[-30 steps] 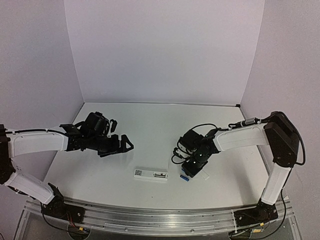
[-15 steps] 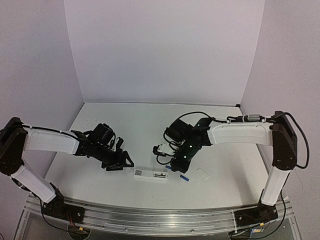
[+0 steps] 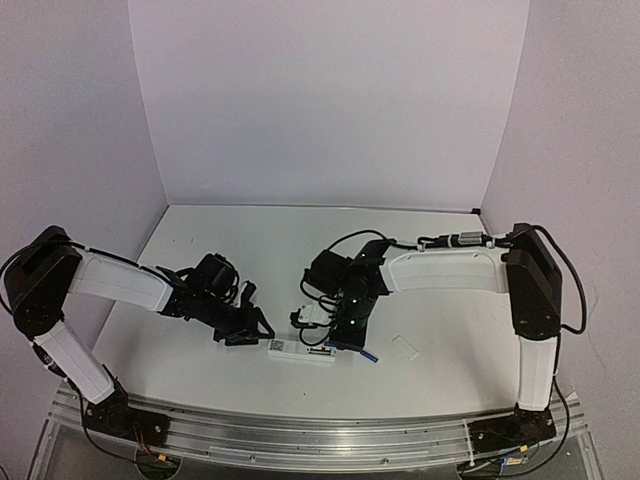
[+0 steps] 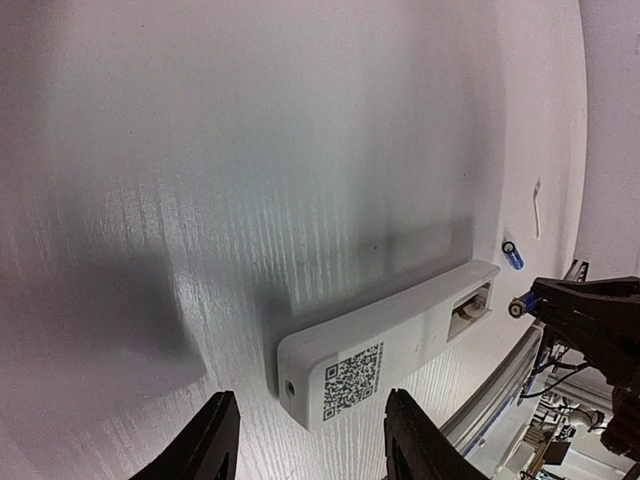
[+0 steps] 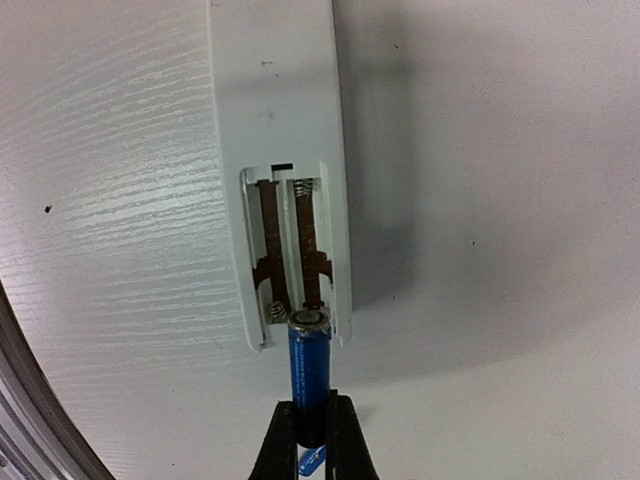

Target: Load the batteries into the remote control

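Note:
The remote control lies face down near the front edge, its QR label up and its battery bay uncovered, showing springs and contacts. My right gripper is shut on one blue battery, whose silver end sits at the bay's open end. This gripper hovers at the remote's right end. The other battery lies on the table just right of the remote, also seen as the loose battery. My left gripper is open, its fingers either side of the remote's left end without touching it.
A small flat white cover piece lies to the right of the loose battery. The metal rail runs along the front edge, close below the remote. White walls close off the back and both sides.
My right arm carried a battery left from beside the cover to the remote's open end. The left arm came down to the remote's left end, and its jaws narrowed.

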